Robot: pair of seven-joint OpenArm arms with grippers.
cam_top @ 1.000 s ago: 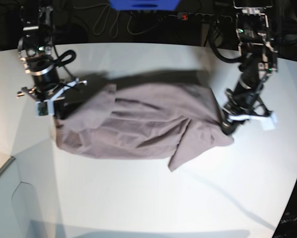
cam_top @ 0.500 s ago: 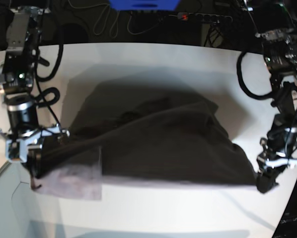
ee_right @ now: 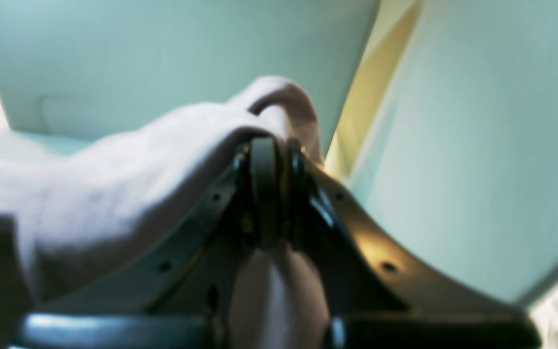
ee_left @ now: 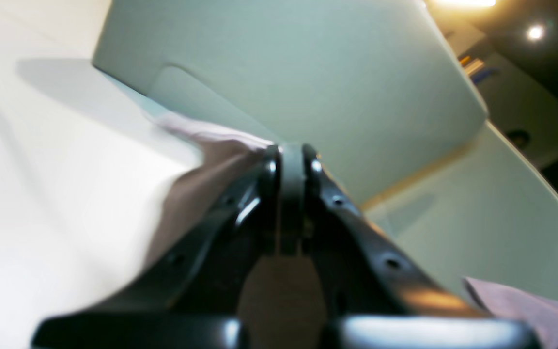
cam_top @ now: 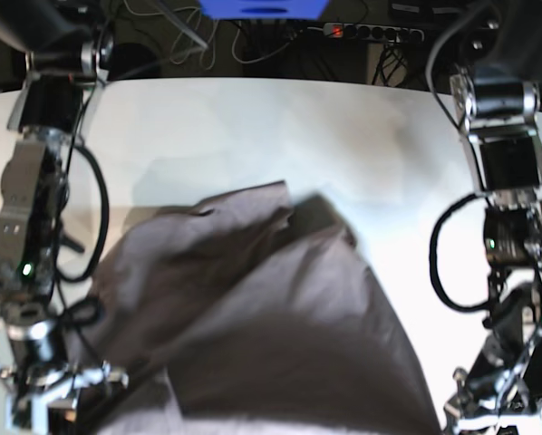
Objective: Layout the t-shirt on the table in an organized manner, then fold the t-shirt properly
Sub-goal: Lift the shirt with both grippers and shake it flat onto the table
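One t-shirt (cam_top: 271, 326), one white counter (cam_top: 253, 127), two arms. Nearest the camera, at the counter's front edge, the right gripper (ee_right: 274, 145) has its fingers (ee_right: 262, 160) pressed together on a bunched fold of the mauve-grey fabric. The left gripper (ee_left: 291, 155) likewise has its fingers (ee_left: 271, 167) closed on a thin edge of cloth. Between them the t-shirt hangs stretched and raised, wide at the front, sloping back to a wrinkled, narrower end resting mid-counter, casting a shadow behind it.
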